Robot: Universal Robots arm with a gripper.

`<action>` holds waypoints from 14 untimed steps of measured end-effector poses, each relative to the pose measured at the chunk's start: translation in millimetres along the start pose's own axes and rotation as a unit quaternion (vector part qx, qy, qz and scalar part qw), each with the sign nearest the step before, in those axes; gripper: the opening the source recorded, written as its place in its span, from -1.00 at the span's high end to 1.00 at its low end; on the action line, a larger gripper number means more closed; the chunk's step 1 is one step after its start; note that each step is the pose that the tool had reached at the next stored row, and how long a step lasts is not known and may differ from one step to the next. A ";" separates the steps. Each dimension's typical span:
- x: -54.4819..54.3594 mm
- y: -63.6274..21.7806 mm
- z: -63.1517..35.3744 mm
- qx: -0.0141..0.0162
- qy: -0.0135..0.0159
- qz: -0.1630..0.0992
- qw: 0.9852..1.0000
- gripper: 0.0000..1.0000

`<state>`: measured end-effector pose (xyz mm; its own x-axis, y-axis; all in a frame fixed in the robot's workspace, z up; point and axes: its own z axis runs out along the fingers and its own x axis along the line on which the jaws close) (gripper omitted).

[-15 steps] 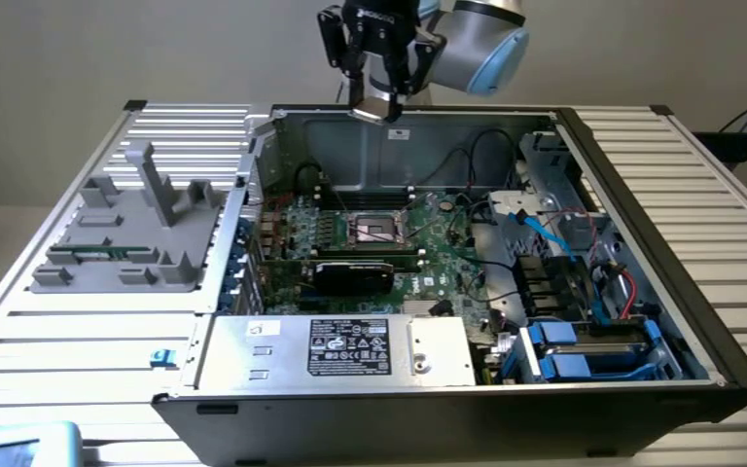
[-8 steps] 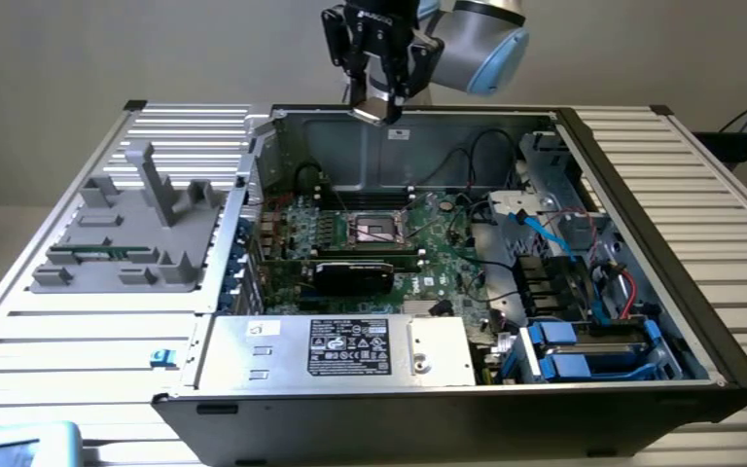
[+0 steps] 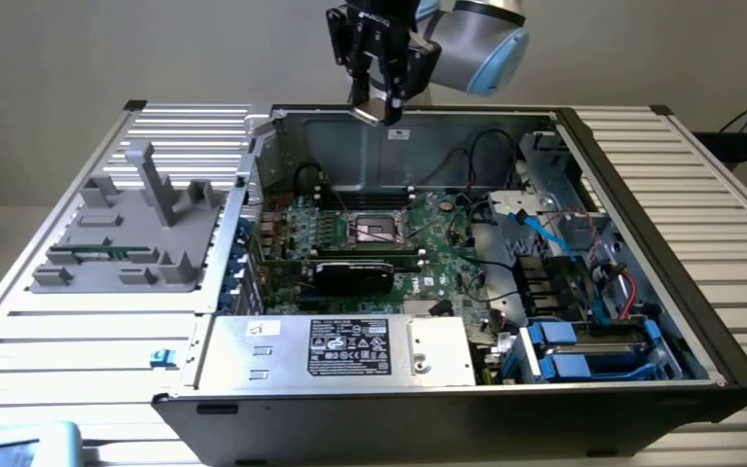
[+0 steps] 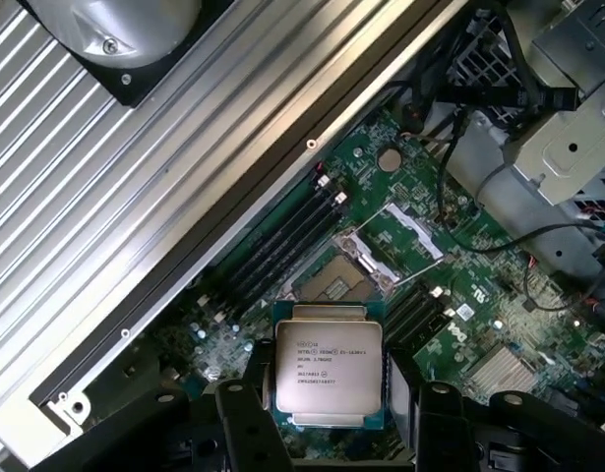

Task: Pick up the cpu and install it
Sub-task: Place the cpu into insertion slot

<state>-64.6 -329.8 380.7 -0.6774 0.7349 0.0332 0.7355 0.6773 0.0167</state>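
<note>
REMOTE RIG, CPU INSTALL: The gripper (image 3: pixel 383 109) hangs high above the open computer case (image 3: pixel 685 321), clenched on the cpu (image 4: pixel 328 366). I carry the chip flat, silvery lid up, pinched by two opposite edges. It sits well above the socket (image 4: pixel 333 285) and off to one side of it, not centred over it.

To do this step well, I judge the chip must be squared over the socket, edges parallel to the frame and held level, before any descent. The metal load plate (image 4: pixel 393 234) next to the socket looks swung open, and the fingers must miss it.

The wrist view gives me the printed lid, the grip and the bare socket beyond. The exterior view adds the arm's height above the socket and the motherboard (image 3: pixel 439 248) around it.
</note>
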 end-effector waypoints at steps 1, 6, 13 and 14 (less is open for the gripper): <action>0.0 0.0 0.1 0.000 0.000 0.007 1.000 -0.11; 0.0 0.0 0.4 -0.001 -0.001 0.039 0.999 -0.11; 0.0 0.0 1.0 -0.003 -0.001 0.075 0.997 -0.11; 0.0 0.0 1.0 -0.003 -0.001 0.082 0.997 -0.11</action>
<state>-64.6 -329.8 379.6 -0.5482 0.8357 0.0333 0.8363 0.5480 0.0168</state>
